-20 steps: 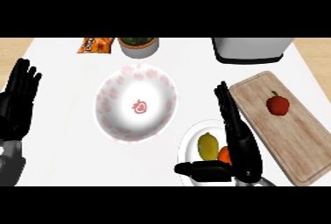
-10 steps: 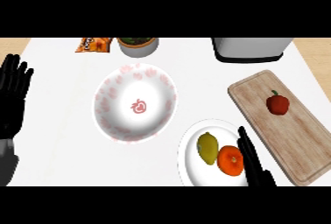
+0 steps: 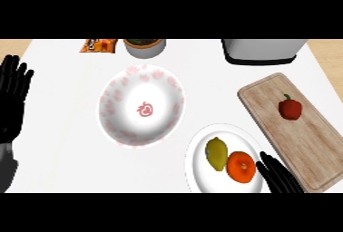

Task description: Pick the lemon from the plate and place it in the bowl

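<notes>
Fingers (image 3: 278,174) of the right hand (image 3: 285,182) show straight and spread at the lower right of the head view, over the right rim of the white plate (image 3: 201,170), holding nothing, just right of the orange (image 3: 241,166). At the left edge the left hand (image 3: 13,97) rests open, fingers up. On the plate the lemon (image 3: 216,153) lies touching the orange; the red-patterned bowl (image 3: 142,105) sits at centre, a red pepper (image 3: 290,108) on the cutting board (image 3: 295,145) at right.

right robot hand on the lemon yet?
Apart. Head view: the right robot hand sits at the plate's lower right edge, and the orange lies between it and the lemon.
</notes>
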`<action>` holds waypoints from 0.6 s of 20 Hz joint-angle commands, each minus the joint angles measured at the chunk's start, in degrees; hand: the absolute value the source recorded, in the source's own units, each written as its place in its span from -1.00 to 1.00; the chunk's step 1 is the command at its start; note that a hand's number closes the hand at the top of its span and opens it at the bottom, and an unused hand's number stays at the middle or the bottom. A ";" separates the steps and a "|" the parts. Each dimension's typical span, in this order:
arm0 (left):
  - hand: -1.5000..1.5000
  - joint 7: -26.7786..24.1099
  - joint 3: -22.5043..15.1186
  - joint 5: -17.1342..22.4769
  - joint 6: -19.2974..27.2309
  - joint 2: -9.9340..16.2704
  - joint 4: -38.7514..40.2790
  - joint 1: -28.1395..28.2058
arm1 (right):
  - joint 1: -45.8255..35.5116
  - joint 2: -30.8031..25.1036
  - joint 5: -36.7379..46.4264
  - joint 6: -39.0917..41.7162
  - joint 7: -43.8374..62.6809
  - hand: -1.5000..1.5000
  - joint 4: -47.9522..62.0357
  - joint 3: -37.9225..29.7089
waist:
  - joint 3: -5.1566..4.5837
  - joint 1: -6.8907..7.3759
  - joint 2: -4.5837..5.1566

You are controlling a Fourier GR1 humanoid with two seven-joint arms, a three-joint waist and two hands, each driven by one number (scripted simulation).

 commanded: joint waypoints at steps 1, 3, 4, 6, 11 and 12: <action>0.00 3.30 0.64 0.63 -0.55 1.24 -1.03 -2.31 | 1.38 -5.60 2.60 10.69 11.98 -1.00 -10.51 0.60 | 0.08 0.75 0.09; 0.00 1.49 -1.99 -2.01 1.18 -1.67 -1.27 -0.96 | -1.49 -6.23 1.49 15.29 15.65 -1.00 -11.04 1.57 | 0.10 1.18 0.16; 0.00 1.40 0.85 -0.59 -1.03 -0.16 -0.29 -1.02 | 0.01 -6.26 0.11 14.23 13.56 -1.00 -9.37 0.18 | 0.22 1.02 0.13; 0.00 -2.36 -2.19 -3.37 0.32 -4.60 1.64 -0.53 | -2.79 -6.47 -4.63 18.12 15.97 -1.00 -10.60 -2.56 | 0.21 1.02 0.26; 0.00 -0.19 0.57 -3.67 -1.43 -4.02 1.19 -1.54 | -11.64 1.04 -5.09 22.82 19.73 -1.00 -4.49 -3.58 | 0.27 1.40 0.24; 0.00 -0.63 3.45 -1.39 -4.71 -2.16 3.37 -1.42 | -10.80 2.55 -3.08 22.70 20.32 -1.00 -4.76 -1.13 | 0.26 1.33 0.22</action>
